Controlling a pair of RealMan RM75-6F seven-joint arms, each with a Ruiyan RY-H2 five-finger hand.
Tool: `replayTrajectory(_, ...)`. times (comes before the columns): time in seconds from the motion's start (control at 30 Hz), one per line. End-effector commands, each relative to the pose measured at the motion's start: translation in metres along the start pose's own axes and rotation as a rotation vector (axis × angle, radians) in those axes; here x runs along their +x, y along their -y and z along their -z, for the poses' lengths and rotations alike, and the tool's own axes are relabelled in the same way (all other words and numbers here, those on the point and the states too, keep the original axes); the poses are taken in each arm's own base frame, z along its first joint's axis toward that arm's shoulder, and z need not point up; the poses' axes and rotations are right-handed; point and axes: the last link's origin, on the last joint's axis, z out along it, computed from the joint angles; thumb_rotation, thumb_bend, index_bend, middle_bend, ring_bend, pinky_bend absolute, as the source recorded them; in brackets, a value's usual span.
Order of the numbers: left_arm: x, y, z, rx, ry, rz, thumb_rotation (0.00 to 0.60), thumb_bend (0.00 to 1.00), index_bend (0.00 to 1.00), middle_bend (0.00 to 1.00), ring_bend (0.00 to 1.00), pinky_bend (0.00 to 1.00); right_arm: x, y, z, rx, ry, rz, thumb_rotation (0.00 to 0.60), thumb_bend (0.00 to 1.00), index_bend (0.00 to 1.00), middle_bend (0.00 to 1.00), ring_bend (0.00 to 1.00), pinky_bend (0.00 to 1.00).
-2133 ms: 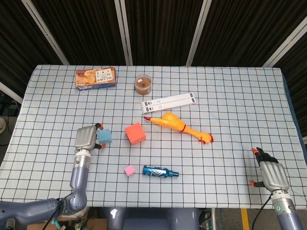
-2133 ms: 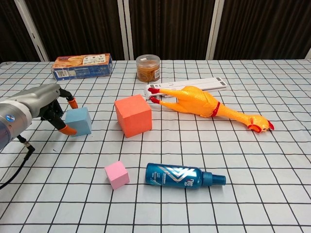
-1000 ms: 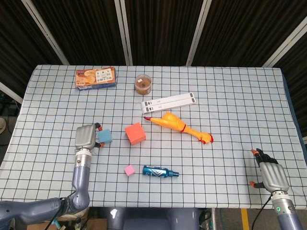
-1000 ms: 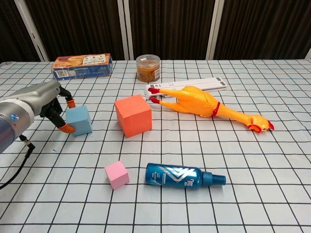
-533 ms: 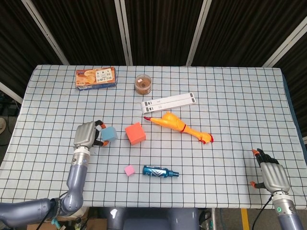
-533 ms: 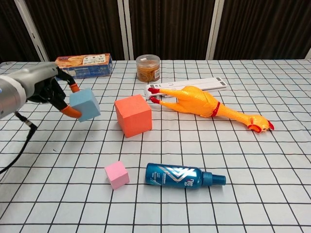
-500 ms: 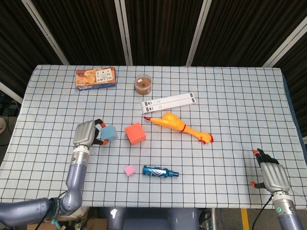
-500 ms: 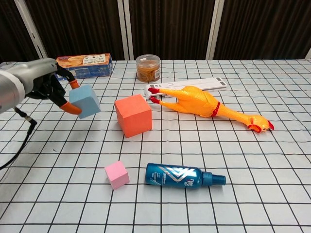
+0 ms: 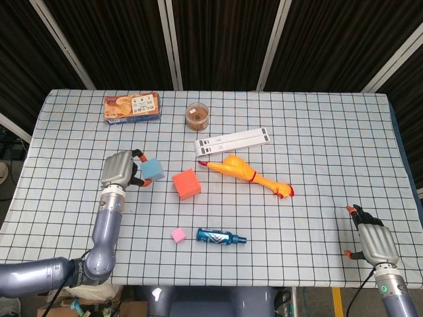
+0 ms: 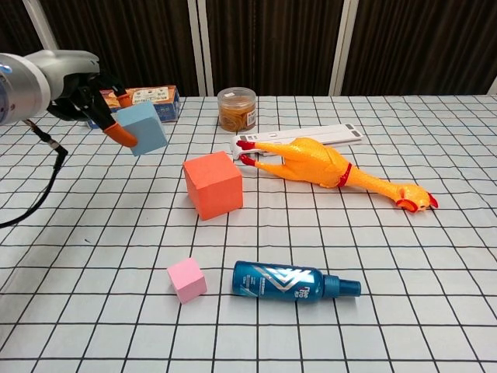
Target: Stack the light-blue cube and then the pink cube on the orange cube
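Currently: matte light-blue foam-like cube (image 10: 144,127), upper left of chest view, lifted and tilted, pinched at opposite faces by left hand (image 10: 81,92). Likely light, slightly compressible, not slippery. Orange cube (image 10: 212,185) at centre-left; small pink cube (image 10: 187,279) lower left. Right hand (image 9: 374,241): empty, fingers apart.

A matt checked cloth covers the counter (image 10: 435,311), the orange cube (image 10: 212,185) and pink cube (image 10: 187,280) look like matt foam, the rubber chicken (image 10: 326,169) is smooth, and the blue spray bottle (image 10: 291,282) shines glossy.
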Motion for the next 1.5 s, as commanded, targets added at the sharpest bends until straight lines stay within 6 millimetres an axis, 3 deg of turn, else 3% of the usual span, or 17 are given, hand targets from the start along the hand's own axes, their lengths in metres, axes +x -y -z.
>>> replayTrajectory(0.03,0.002,-0.013,-0.002,-0.005,0.006,-0.007,0.6,0.25,0.53,0.95,0.87,1.0,0.001,0.0,0.0,-0.001,-0.003,-0.002,0.6,0.1,0.1,0.08,0.16,0.22)
replayTrajectory(0.43,0.011,-0.064,0.003,-0.035,0.015,-0.052,0.6,0.25,0.53,0.95,0.87,1.0,0.001,-0.002,0.0,-0.004,-0.002,-0.001,0.6,0.1,0.1,0.08,0.16,0.22)
replayTrajectory(0.6,0.002,-0.075,0.006,-0.01,0.042,-0.061,0.6,0.25,0.54,0.95,0.87,1.0,0.001,-0.002,0.0,-0.005,-0.002,-0.003,0.6,0.1,0.1,0.08,0.16,0.22)
replayTrajectory(0.97,-0.022,-0.059,0.017,0.054,0.062,-0.129,0.6,0.26,0.54,0.96,0.87,1.0,0.002,-0.006,0.001,-0.013,-0.004,-0.016,0.6,0.1,0.1,0.08,0.16,0.22)
replayTrajectory(1.13,-0.024,-0.054,0.009,0.01,0.056,-0.126,0.6,0.26,0.54,0.96,0.87,1.0,0.002,-0.005,0.001,-0.009,-0.005,-0.019,0.6,0.1,0.1,0.08,0.16,0.22)
replayTrajectory(1.5,-0.026,-0.068,0.007,-0.01,0.039,-0.142,0.6,0.26,0.54,0.96,0.87,1.0,0.003,-0.007,-0.001,-0.018,-0.005,-0.017,0.6,0.1,0.1,0.08,0.16,0.22)
